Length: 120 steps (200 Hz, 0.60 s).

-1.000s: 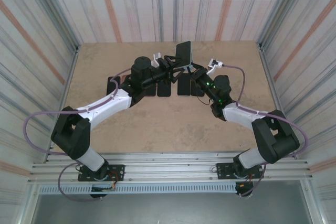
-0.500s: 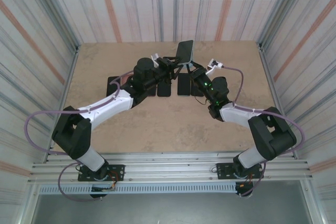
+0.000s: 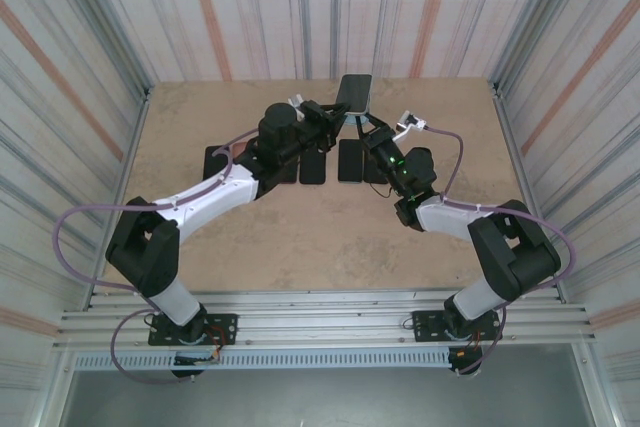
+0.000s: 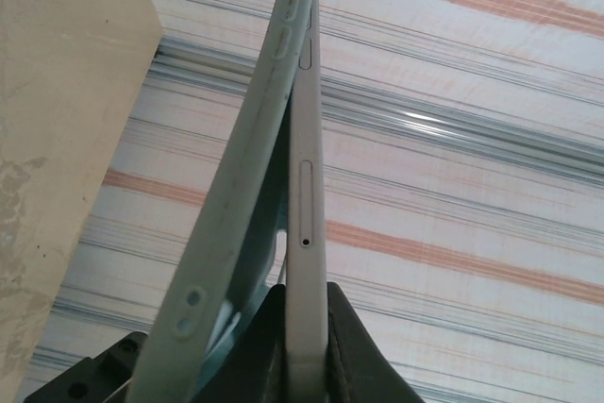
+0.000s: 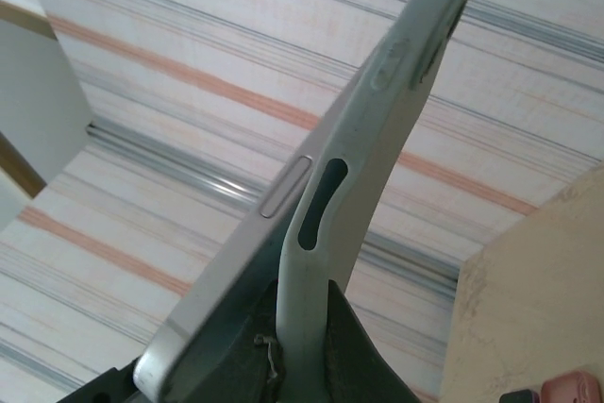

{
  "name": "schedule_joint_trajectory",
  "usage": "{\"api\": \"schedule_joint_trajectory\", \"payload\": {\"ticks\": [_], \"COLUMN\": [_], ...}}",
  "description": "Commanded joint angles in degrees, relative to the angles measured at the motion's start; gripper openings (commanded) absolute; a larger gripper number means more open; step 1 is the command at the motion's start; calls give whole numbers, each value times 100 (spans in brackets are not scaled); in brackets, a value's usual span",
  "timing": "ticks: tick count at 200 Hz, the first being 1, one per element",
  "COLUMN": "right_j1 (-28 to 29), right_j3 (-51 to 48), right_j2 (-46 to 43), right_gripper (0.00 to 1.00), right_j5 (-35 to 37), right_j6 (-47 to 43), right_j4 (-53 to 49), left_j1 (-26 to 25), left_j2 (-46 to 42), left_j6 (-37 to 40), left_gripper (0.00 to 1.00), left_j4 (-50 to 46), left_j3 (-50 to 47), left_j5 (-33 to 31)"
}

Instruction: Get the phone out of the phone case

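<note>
Clamping phone (image 4: 304, 233) edge, case (image 4: 226, 233) edge splayed.

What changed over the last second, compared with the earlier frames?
The left gripper closed onto the phone, which shifted slightly up in the top view. The right gripper stayed clamped on the phone case; the dark items on the table did not move.

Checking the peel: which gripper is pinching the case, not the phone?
The right gripper, shut on the pale green case; the left gripper clamps the phone by its silver edge.
</note>
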Motion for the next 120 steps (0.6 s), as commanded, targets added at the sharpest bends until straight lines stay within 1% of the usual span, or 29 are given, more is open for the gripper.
{"api": "schedule_joint_trajectory", "payload": {"ticks": [1, 19, 31, 57, 64, 80, 93, 120], "right_j1": [-39, -145, -187, -235, -257, -389, -550, -815], "right_j3": [-29, -4, 14, 192, 262, 378, 426, 437], "right_j2": [28, -80, -225, -693, -789, -853, -834, -942], "right_gripper": [3, 3, 3, 3, 3, 3, 3, 2], "right_j5": [127, 123, 227, 982, 1161, 1315, 1237, 1069], "right_j6": [124, 136, 128, 67, -57, -202, -191, -334], "right_j4": [269, -96, -650, -2386, -2698, -2886, -2841, -3022], "left_j1": [9, 9, 9, -25, -51, -118, -192, -252], "left_j2": [-32, -119, -191, -328, -364, -442, -502, -477], "left_j6": [173, 312, 413, 559, 576, 660, 682, 653], "left_gripper": [8, 3, 0, 0, 0, 0, 0, 0], "left_j4": [164, 24, -77, -233, -274, -404, -548, -411], "left_j3": [284, 328, 349, 403, 403, 387, 339, 279], "left_j5": [-118, -85, -88, -61, -67, -93, -185, -288]}}
